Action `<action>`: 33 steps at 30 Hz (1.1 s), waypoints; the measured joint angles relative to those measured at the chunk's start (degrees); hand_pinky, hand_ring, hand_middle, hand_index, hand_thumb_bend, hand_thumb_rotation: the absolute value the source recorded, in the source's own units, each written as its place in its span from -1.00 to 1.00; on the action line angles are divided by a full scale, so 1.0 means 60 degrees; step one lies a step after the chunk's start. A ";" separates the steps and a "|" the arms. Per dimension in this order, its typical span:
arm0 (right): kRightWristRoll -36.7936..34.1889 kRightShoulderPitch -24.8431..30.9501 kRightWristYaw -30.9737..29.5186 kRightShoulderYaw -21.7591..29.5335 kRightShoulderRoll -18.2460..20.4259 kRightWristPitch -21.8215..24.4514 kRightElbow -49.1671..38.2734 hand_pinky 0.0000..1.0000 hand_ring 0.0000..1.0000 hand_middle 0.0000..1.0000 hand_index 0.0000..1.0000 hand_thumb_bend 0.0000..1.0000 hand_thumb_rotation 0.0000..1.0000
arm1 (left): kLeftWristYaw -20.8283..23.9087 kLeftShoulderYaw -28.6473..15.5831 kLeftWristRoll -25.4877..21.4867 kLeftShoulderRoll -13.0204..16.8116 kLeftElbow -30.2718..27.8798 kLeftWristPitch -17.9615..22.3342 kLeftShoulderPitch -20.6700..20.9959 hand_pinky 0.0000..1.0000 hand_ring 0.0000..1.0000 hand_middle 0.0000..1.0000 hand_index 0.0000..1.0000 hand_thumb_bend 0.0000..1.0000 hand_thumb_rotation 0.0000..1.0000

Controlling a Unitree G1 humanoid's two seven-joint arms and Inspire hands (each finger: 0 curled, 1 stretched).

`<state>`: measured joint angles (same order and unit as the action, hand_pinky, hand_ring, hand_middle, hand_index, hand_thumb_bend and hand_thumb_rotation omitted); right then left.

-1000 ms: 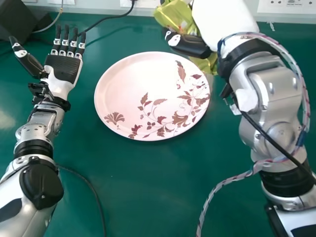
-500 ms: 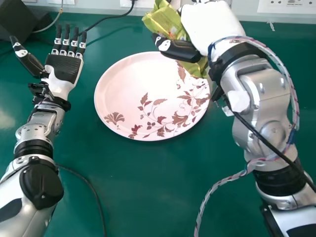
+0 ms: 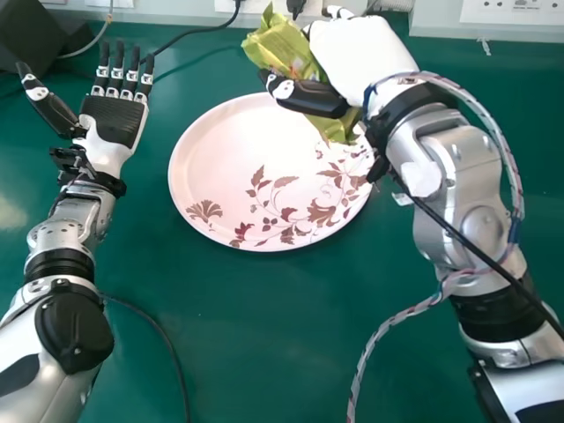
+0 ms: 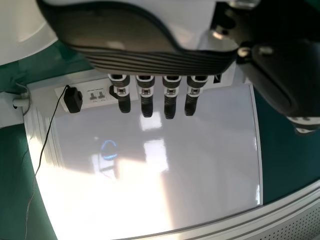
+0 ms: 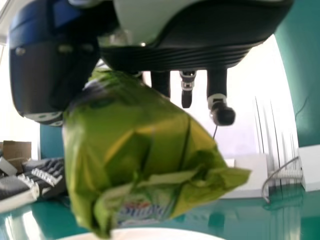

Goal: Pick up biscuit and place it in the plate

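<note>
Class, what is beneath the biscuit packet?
The plate is below the packet. The packet and right hand hide part of the plate's far-right rim, so any pattern there can't be seen.

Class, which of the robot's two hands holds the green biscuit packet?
The right hand, over the far edge of the plate, its thumb across the packet. The left hand, left of the plate, is open and empty.
</note>
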<state>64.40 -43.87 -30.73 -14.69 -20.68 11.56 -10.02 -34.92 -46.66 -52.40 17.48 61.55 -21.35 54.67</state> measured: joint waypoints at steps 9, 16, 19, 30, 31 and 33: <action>-0.0621 0.0016 0.0466 -0.0162 -0.0240 -0.0492 0.0543 -0.87 -0.70 -0.55 -0.01 0.02 -0.90 | -0.0091 0.0002 0.0001 -0.0001 0.0001 -0.0028 0.0000 1.00 0.99 1.00 1.00 1.00 0.26; -0.0945 0.0014 0.0686 -0.0271 -0.0316 -0.0618 0.0904 -0.87 -0.71 -0.55 -0.01 0.02 -0.90 | -0.0137 0.0005 0.0002 -0.0010 0.0001 -0.0006 0.0000 1.00 0.98 1.00 1.00 1.00 0.21; -0.1067 0.0013 0.0870 -0.0363 -0.0316 -0.0736 0.1170 -0.87 -0.71 -0.55 -0.01 0.02 -0.90 | -0.0176 0.0006 0.0001 -0.0016 0.0001 -0.0006 0.0000 1.00 0.98 1.00 1.00 1.00 0.19; -0.1357 -0.0019 0.1220 -0.0768 -0.0300 -0.0933 0.2082 -0.87 -0.71 -0.55 -0.01 0.02 -0.91 | -0.0308 0.0008 0.0005 -0.0019 0.0012 -0.0050 0.0000 0.97 0.94 1.00 1.00 1.00 0.15; -0.1356 -0.0022 0.1268 -0.0804 -0.0299 -0.0973 0.2176 -0.87 -0.70 -0.54 -0.01 0.02 -0.91 | -0.0324 0.0009 0.0005 -0.0019 0.0017 -0.0049 0.0000 0.96 0.94 1.00 1.00 1.00 0.14; -0.1354 -0.0024 0.1401 -0.0920 -0.0301 -0.1026 0.2339 -0.87 -0.70 -0.54 -0.01 0.02 -0.91 | -0.0326 0.0008 0.0005 -0.0019 0.0026 -0.0049 -0.0001 0.95 0.94 1.00 1.00 1.00 0.14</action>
<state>56.28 -44.02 -22.32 -20.21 -22.48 5.40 4.02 -36.87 -46.61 -52.37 17.37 61.71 -21.65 54.67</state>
